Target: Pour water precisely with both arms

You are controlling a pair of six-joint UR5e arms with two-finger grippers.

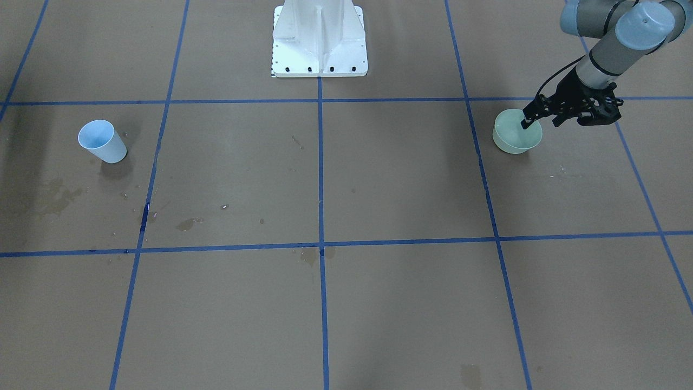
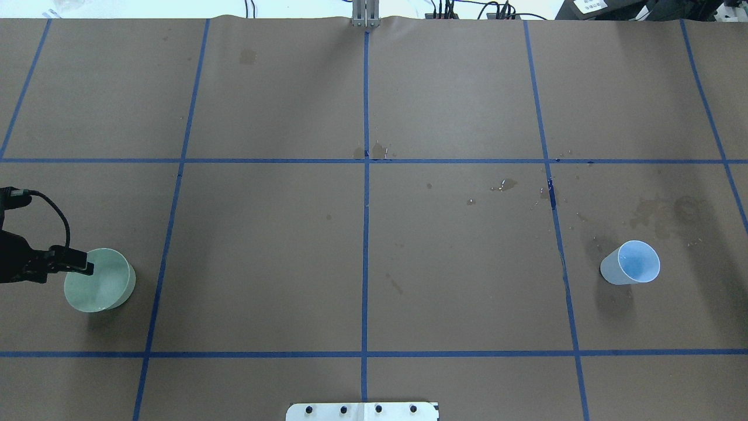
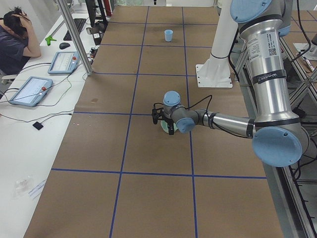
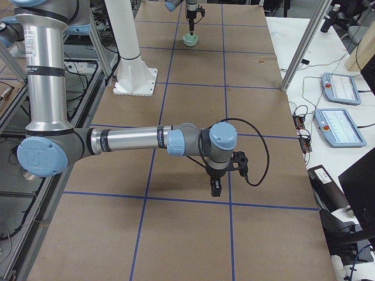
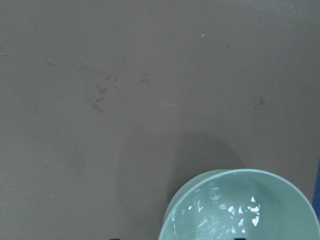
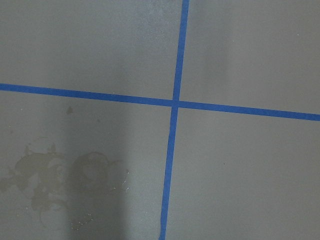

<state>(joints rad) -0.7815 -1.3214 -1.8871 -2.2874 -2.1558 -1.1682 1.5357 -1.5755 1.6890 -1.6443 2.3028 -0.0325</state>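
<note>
Left claw (image 1: 540,124) astride glossy round bowl (image 1: 511,136)

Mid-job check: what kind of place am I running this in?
Most likely a robotics lab test cell: a paper-covered table gridded with blue tape, a white robot pedestal bolted onto it, and teach pendants alongside.

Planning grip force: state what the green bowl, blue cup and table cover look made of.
Bowl: glossy plastic or glazed ceramic, bright glints inside. Cup: thin matte plastic, probably; slightly translucent wall. Table cover: matte brown paper, with soaked-in stains.
</note>
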